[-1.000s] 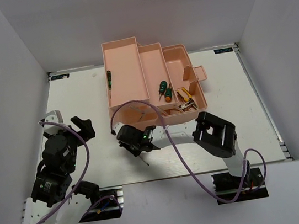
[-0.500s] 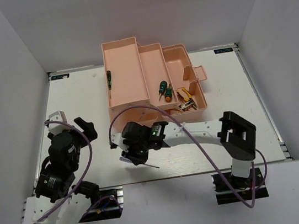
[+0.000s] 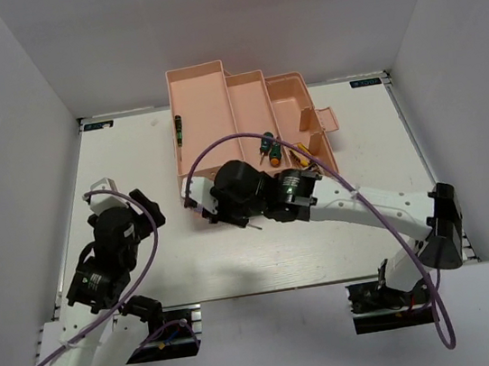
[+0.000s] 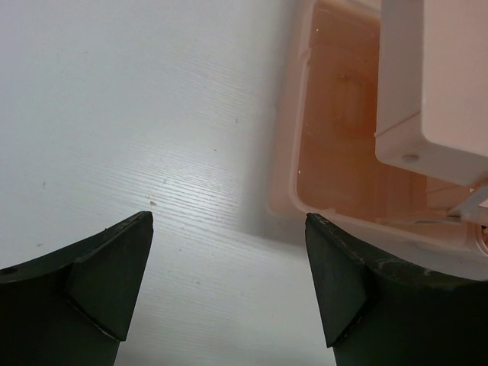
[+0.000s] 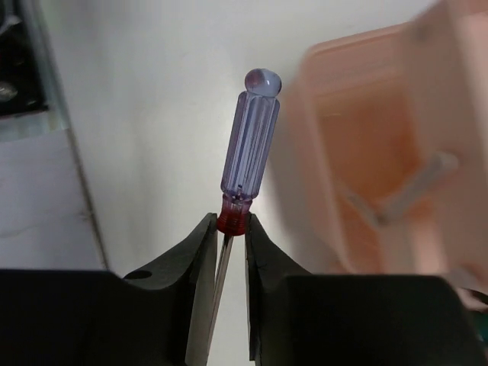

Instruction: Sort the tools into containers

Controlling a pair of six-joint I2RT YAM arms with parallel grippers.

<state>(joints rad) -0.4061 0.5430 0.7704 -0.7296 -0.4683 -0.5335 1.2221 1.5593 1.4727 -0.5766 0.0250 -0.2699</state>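
Clamping a clear-handled screwdriver (image 5: 250,145), the right hand (image 5: 230,223) has its fingers closed narrowly on the red collar at the base of the handle. The bluish see-through handle sticks out past the fingertips, and the thin metal shaft runs back between the fingers toward the wrist. The tool is clear of the counter (image 3: 123,163).

Toolbox (image 3: 204,125): peach-pink, open, its trays stepped out side by side at the far middle of the counter.

Right arm, top view: reaches across in front of the toolbox, and the hand sits at the toolbox's near-left corner. In the right wrist view the toolbox wall is just to the right of the held handle, not touching it.

Left hand (image 4: 229,221): fingers spread wide, nothing between them. It hovers over bare counter to the left of the toolbox. The toolbox's near corner shows beyond the right fingertip, apart from it.

Other tools, placed against the toolbox:
- long dark screwdriver (image 3: 179,130): lies along the left wall of the left tray.
- short green-handled screwdrivers (image 3: 269,148): in the middle tray, partly crossed by the right arm's cable.
- yellow-handled pliers (image 3: 306,152): in the right compartment, partly hidden; I cannot tell how many.
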